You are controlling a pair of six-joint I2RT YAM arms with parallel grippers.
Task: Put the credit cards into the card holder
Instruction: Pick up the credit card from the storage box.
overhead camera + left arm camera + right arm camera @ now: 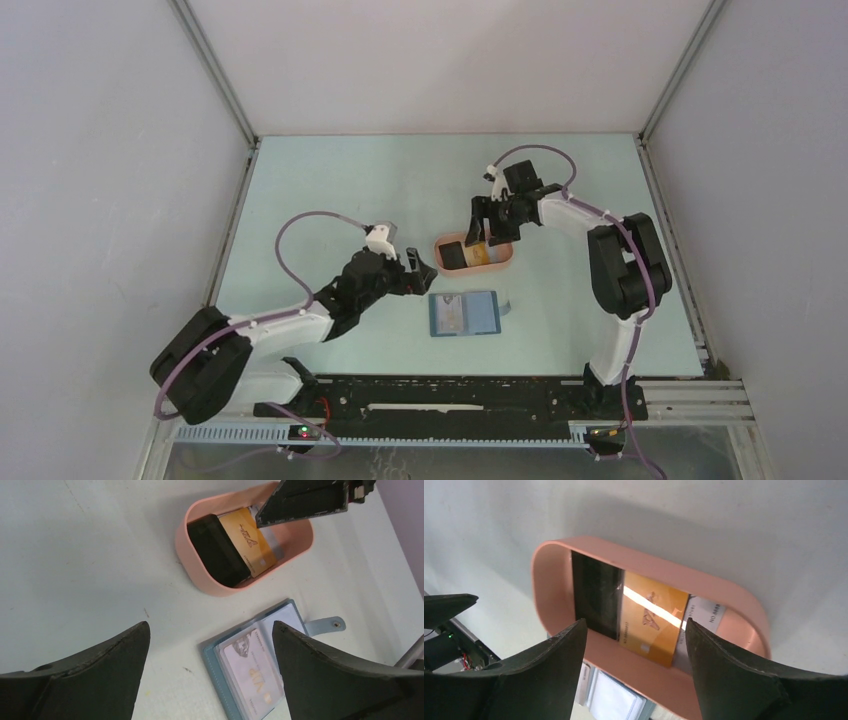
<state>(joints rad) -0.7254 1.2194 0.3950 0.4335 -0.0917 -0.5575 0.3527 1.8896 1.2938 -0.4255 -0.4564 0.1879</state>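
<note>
Credit cards [247, 542] are lying in pink tray [200, 582], so R gripper [635, 625] is hovering wide-open above them, L gripper [210, 625] idling wide-open by card holder [465, 312].

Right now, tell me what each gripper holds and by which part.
Nothing. Left gripper and right gripper both stand open and empty, the right above the pink tray.

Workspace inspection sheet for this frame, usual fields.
Surface: pale table, few small marks.
Job's things: black card, gold card, pale card in pink tray; blue card holder open beside it, slotted card inside.
Clutter: nothing seen.
Hands: left hand open, empty, near the holder; right hand open, empty, over the tray.
Cables: purple cable looped along each arm, off the cards.
Surroundings: grey walls, black rail at near edge.
</note>
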